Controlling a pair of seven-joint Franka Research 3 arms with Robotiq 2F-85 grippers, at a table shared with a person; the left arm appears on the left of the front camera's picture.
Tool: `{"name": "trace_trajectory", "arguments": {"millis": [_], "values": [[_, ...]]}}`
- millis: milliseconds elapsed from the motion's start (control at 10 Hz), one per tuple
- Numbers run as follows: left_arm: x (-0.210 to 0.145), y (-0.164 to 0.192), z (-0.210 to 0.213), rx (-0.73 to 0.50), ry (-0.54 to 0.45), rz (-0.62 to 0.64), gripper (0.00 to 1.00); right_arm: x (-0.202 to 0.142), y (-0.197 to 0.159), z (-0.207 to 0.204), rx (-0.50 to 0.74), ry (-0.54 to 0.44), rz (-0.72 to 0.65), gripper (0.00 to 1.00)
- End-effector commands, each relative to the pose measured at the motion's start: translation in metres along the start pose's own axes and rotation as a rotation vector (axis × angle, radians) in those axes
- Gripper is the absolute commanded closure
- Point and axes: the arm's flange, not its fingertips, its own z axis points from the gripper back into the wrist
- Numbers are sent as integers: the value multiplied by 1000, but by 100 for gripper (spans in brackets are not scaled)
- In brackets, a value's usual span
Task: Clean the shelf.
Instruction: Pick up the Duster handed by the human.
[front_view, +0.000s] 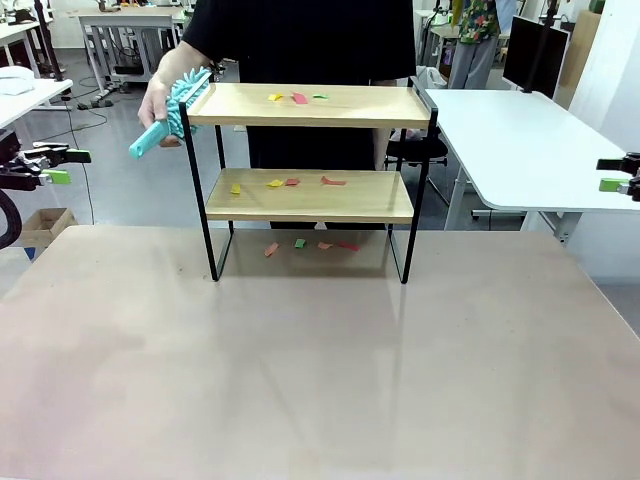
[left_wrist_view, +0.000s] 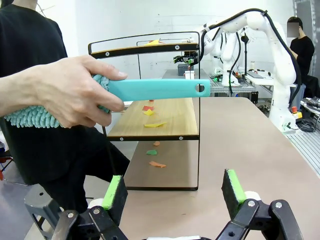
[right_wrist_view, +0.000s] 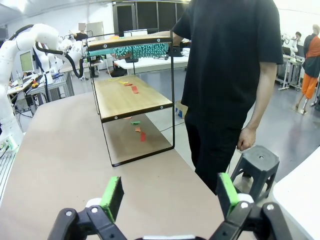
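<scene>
The left gripper (left_wrist_view: 174, 192) is hovering with its green pads spread wide and nothing between them, out past the table's left side. The right gripper (right_wrist_view: 170, 195) is hanging just as wide and empty off to the right. Between them, toward the far side of the table (front_view: 320, 370), the shelf (front_view: 370, 108) is standing upright, with coloured paper scraps (front_view: 298, 98) lying on both boards and on the tabletop beneath.

At the shelf's upper left corner, a person's hand (front_view: 158, 100) is gripping a teal duster (left_wrist_view: 160, 89) where its fluffy head meets the handle, and the handle is pointing out toward the left arm. If that arm is going in for the handle, a misjudged approach could be striking the hand or the thin black frame, sending the light rack sliding or tipping. Careless sweeping could also be scattering scraps onto the floor.

The top board and corner post are crowding the handle. The person is standing close behind the shelf, a white side table (front_view: 520, 140) is sitting far right, and a grey stool (right_wrist_view: 260, 162) is standing beside the person's legs.
</scene>
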Motion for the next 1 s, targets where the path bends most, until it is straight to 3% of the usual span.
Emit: {"name": "trace_trajectory", "arguments": {"millis": [0,100,300,700,900], "values": [[1,0,0,-1,0,-12,0,2,0,-1,1,3,4,0],[0,0,0,0,0,0,0,2,0,-1,1,3,4,0],[39,-10,4,70,-20,20,0,2,0,-1,1,3,4,0],[125,-35,-25,268,134,127,0,2,0,-1,1,3,4,0],[165,-55,-53,389,259,212,0,2,0,-1,1,3,4,0]]}}
